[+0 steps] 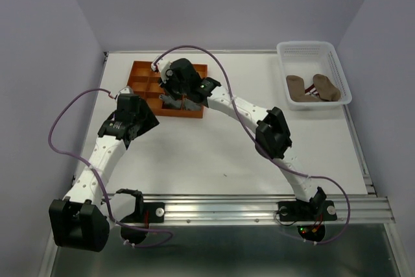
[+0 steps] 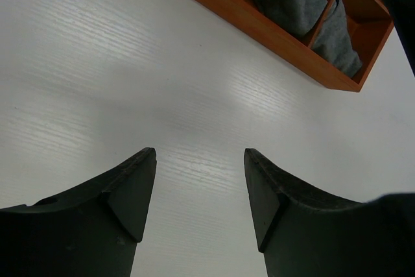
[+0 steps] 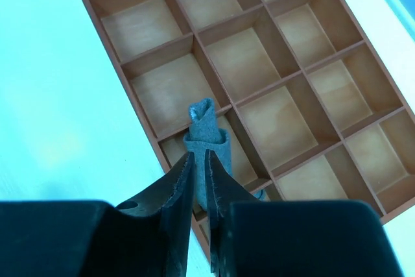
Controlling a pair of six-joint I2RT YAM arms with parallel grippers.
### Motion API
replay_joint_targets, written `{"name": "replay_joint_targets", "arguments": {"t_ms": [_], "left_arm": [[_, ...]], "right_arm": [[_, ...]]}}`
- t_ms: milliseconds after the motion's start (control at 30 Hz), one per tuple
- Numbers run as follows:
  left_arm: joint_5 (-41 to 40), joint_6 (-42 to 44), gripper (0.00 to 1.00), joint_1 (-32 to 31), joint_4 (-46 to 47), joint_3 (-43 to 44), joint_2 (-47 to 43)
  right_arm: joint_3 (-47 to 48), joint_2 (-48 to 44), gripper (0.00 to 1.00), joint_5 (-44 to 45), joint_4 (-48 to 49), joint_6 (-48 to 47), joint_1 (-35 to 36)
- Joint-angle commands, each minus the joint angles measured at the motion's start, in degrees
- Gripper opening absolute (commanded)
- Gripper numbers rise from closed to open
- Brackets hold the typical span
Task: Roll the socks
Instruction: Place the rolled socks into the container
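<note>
My right gripper [image 3: 200, 160] pinched nearly shut on a soft grey sock [image 3: 206, 131]. It lay loose and unrolled in a near compartment of the orange wooden grid tray [image 3: 155, 48]. That arm reached far and left, wrist tipped down. My left gripper [image 2: 200, 160] gaped over the smooth white table [image 2: 130, 63]

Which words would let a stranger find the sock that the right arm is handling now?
Find the orange compartment tray on the table's far side, left of centre. Over its near row the right gripper pinches a grey sock, lying loose and unrolled. The tan socks lie in the white basket; only this one is held.
</note>
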Motion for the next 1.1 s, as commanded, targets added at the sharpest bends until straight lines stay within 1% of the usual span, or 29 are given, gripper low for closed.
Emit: {"name": "replay_joint_targets", "arguments": {"t_ms": [0,133,300,467,600,900,1067], "left_arm": [[-0.1,0.3,0.68,0.4,1.5,1.0,-0.2],[-0.1,0.3,0.68,0.3,1.7,1.0,0.3],[0.0,0.3,0.68,0.4,1.8,0.8,0.6],[0.3,0.1,0.67,0.4,2.0,0.5,0.2],[0.7,0.0,0.68,0.4,2.3,0.0,0.2],[0.9,-0.1,0.67,0.4,2.5,-0.6,0.4],[1.3,-0.1,0.67,0.4,2.8,-0.8,0.7]], "right_arm": [[3.1,2.0,0.17,1.2,2.2,0.5,0.1],[4.9,5.2,0.17,0.7,2.4,0.7,0.1],[4.8,7.5,0.17,0.4,3.2,0.5,0.1],[1.5,8.8,0.17,1.6,4.7,-0.1,0.1],[-0.4,9.4,0.17,0.9,4.7,0.0,0.1],[1.4,13.6,0.17,1.5,4.6,0.1,0.1],[1.2,14.3,0.15,1.4,4.6,-0.4,0.1]]}}
